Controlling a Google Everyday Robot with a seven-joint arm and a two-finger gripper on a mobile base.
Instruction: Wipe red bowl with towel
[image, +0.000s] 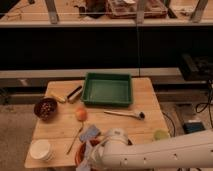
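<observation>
The red bowl (80, 151) sits at the table's front edge, left of centre, and only its left rim shows. My gripper (91, 151) is down over the bowl, at the end of the white arm (160, 152) that comes in from the lower right and hides most of the bowl. A pale, bluish piece of cloth (85, 162), which looks like the towel, hangs at the gripper over the bowl's front. A blue-grey pad (90, 132) lies on the table just behind the bowl.
On the wooden table (145, 95): a green tray (107, 90) at the back centre, a dark bowl of nuts (45, 108) at left, an orange (81, 114), a white cup (41, 149) at front left, a brush (125, 114), a long spoon (75, 140), a green lid (161, 135).
</observation>
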